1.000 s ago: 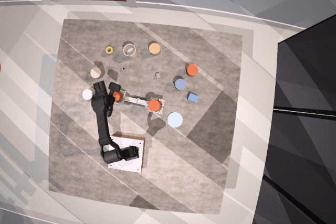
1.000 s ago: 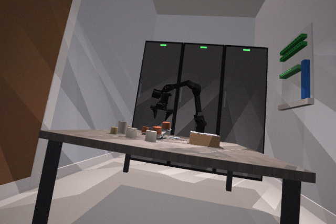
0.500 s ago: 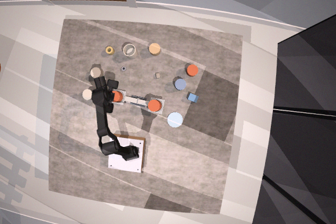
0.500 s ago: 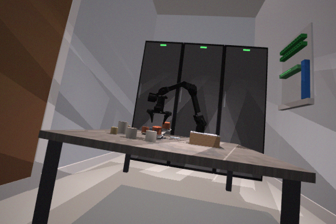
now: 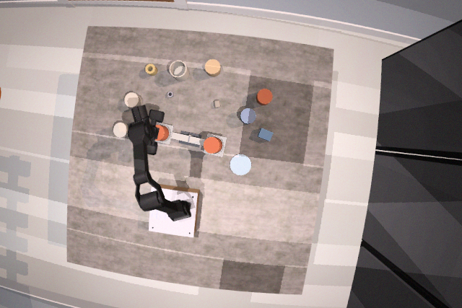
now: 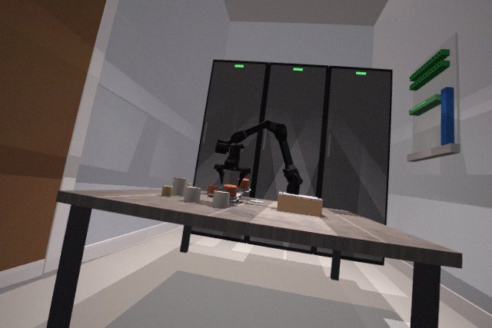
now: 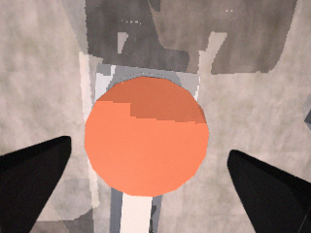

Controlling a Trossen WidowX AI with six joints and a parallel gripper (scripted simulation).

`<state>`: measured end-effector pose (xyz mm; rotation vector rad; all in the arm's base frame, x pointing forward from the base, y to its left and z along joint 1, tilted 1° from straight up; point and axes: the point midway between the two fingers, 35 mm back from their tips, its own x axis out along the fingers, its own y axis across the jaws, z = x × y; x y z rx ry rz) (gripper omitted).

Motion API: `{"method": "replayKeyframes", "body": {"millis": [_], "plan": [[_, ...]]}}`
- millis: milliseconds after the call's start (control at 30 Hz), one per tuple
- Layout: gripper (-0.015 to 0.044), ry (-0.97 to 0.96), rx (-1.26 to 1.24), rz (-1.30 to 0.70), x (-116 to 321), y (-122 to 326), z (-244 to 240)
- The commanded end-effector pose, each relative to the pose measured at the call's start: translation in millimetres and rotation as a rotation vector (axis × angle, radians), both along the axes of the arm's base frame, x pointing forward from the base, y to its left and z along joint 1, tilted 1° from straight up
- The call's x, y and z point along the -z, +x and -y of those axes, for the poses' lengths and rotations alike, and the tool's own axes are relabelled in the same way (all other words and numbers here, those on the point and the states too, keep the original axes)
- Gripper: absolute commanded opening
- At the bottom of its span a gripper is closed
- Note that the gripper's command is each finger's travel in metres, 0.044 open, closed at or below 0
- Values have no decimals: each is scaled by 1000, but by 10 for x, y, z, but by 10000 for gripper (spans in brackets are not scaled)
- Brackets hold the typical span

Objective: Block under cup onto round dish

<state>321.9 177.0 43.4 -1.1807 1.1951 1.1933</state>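
Two identical orange cups stand on the end pads of a small balance (image 5: 188, 137) (image 7: 136, 214). The left cup (image 5: 164, 133) (image 6: 229, 189) (image 7: 146, 136) sits straight under my gripper (image 5: 157, 132) (image 6: 232, 173) (image 7: 152, 150), which is open and empty, with one finger on each side of the cup and above its top, not touching. The right cup (image 5: 213, 144) (image 6: 243, 182) stands free at the other end. The round light-blue dish (image 5: 240, 164) lies on the table to the right of the right cup. The block is hidden.
Left of the balance are two cream cylinders (image 5: 131, 99) (image 5: 120, 129); behind it are a yellow ring (image 5: 150, 69), a hollow ring (image 5: 178, 68), a peach cylinder (image 5: 212, 66), a small nut (image 5: 170, 94) and a small beige cube (image 5: 216, 103). An orange cylinder (image 5: 264, 97), a blue-grey cylinder (image 5: 247, 115) and a blue cube (image 5: 266, 134) stand right.
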Motion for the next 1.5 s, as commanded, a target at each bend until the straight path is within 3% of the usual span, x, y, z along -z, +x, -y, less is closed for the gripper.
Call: {"method": "replayKeyframes", "body": {"millis": [0, 867, 967, 1267, 1467], "plan": [[440, -1, -5, -8, 92, -16, 1], [440, -1, -5, -8, 485, -29, 0], [361, -1, -5, -8, 485, -29, 0], [301, -1, -5, -8, 485, -29, 0], [144, -1, -5, -8, 455, -23, -2]]}}
